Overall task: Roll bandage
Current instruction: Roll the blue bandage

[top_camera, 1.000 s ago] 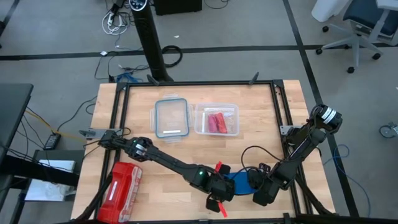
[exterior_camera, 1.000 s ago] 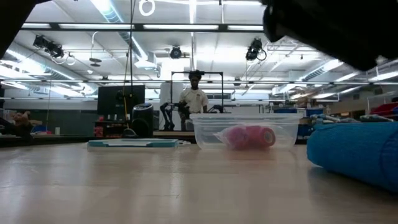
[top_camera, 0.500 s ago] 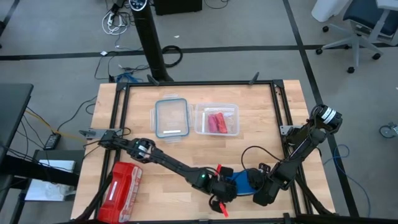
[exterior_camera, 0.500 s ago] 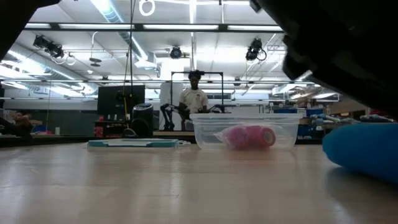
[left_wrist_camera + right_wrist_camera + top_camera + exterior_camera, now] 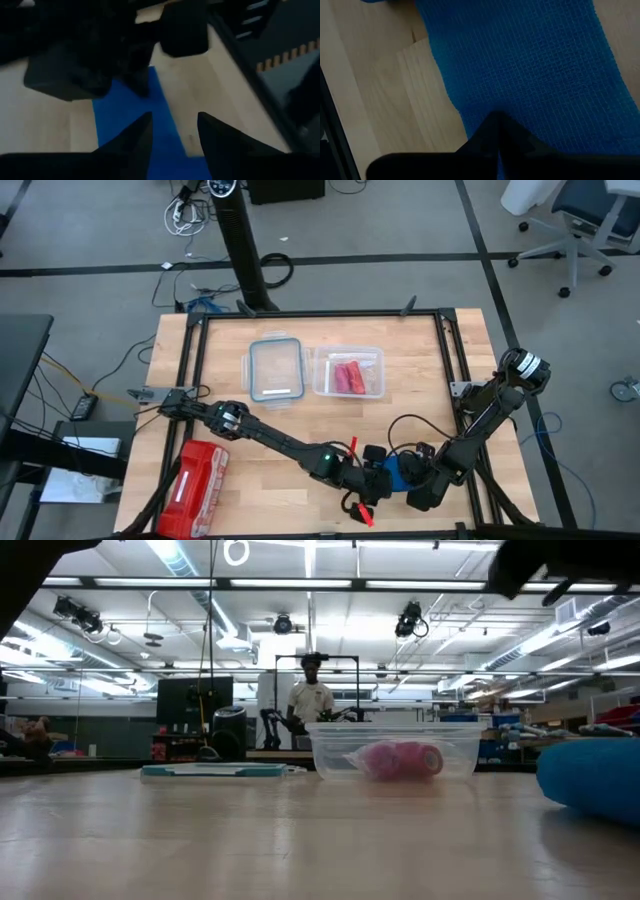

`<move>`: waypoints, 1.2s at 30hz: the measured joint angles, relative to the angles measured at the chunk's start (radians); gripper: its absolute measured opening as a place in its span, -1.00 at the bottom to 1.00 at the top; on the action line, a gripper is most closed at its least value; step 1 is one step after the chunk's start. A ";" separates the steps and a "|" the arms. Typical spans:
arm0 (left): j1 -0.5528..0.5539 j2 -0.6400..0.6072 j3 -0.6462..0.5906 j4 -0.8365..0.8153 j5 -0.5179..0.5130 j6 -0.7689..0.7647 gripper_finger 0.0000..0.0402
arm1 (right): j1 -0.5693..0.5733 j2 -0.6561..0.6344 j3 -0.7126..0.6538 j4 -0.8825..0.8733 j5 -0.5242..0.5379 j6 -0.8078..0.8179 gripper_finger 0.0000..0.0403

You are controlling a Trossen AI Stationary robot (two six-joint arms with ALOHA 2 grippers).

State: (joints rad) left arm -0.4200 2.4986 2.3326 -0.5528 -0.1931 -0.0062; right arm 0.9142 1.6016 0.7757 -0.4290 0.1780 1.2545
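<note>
— Where is the bandage (image 5: 397, 470)?

— On the wooden table (image 5: 230, 360), well in front of the clear tub (image 5: 322, 376) that holds the red-pink rolls (image 5: 347, 376), close to the table's near edge. It lies between the two grippers.

— What has the left gripper (image 5: 368, 483) got?

— Its fingers (image 5: 135, 137) stand apart, over the blue strip on the side of the red pouch (image 5: 190, 475). Whether they press the cloth I cannot tell.

— And the right gripper (image 5: 414, 470)?

— Its fingers (image 5: 495, 135) are pressed together with blue fabric running right under their tips; it looks pinched on the bandage's end, on the side away from the pouch.

— The tub's lid (image 5: 275, 369)?

— Flat on the table just beside the tub.
</note>
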 joint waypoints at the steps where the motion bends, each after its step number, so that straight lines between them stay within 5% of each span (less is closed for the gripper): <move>1: -0.001 -0.001 0.019 -0.046 0.008 -0.010 -0.20 | 0.000 0.000 0.000 0.000 0.000 0.000 -0.98; 7: 0.001 0.001 0.016 -0.215 0.051 -0.084 -0.20 | 0.000 0.000 0.000 0.002 0.000 0.000 -0.97; 11: -0.001 0.017 -0.030 -0.176 0.057 -0.102 -0.20 | 0.000 -0.001 0.000 0.002 0.001 0.000 -0.98; 19: 0.008 0.025 -0.171 0.112 0.039 -0.084 -0.20 | 0.000 -0.005 0.000 -0.002 0.004 -0.002 -0.97; 26: 0.013 0.043 -0.143 0.347 0.061 -0.050 -0.20 | 0.000 -0.005 0.000 -0.002 0.010 -0.002 -0.98; 36: 0.012 0.033 -0.014 0.043 0.054 -0.011 -0.20 | 0.001 -0.005 0.001 -0.002 0.000 0.007 -0.98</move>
State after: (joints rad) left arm -0.4077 2.5320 2.3188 -0.5102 -0.1391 -0.0173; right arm 0.9147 1.5963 0.7770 -0.4309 0.1778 1.2613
